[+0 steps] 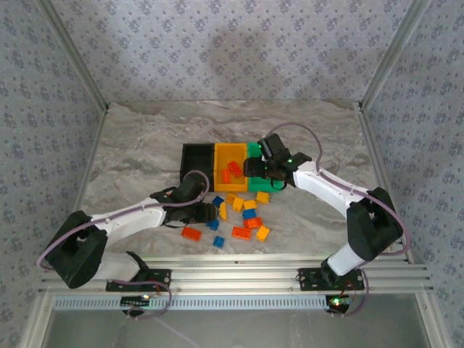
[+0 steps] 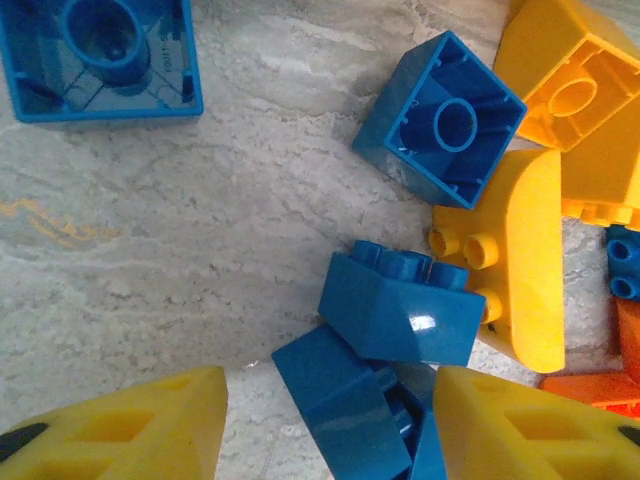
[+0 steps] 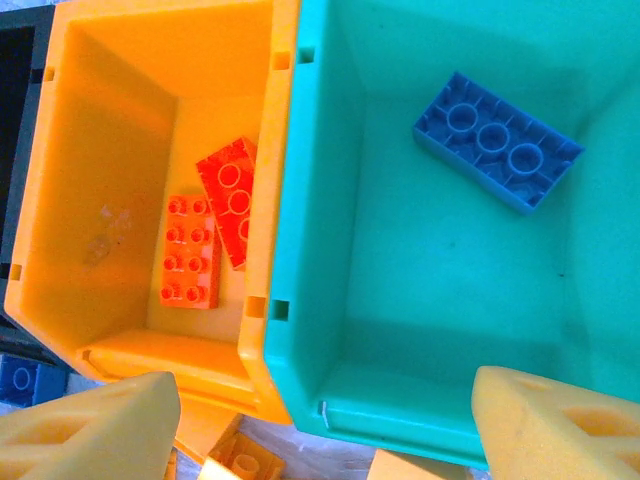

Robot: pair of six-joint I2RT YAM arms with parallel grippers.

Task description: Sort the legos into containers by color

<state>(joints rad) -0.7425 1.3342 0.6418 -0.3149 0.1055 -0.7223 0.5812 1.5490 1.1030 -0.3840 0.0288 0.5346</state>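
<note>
Loose blue, yellow and red-orange legos (image 1: 246,214) lie in front of the joined bins: black (image 1: 196,161), orange-yellow (image 1: 230,168) and green (image 1: 254,150). My left gripper (image 1: 209,212) is low at the pile's left edge, open. In its wrist view the left gripper (image 2: 330,430) has two blue bricks between its fingers: one (image 2: 345,400) leans under another (image 2: 405,310). The right finger (image 2: 530,425) is close to them and the left finger (image 2: 120,430) stands apart. My right gripper (image 3: 320,430) hangs open and empty over the green bin (image 3: 330,300), which holds a blue brick (image 3: 497,140).
Two red-orange bricks (image 3: 190,250) (image 3: 232,195) lie in the orange-yellow bin (image 3: 150,120). Upturned blue bricks (image 2: 440,115) (image 2: 100,55) and yellow bricks (image 2: 520,260) (image 2: 570,80) crowd around the left gripper. Bare marble table (image 1: 130,159) stretches to the left and far side.
</note>
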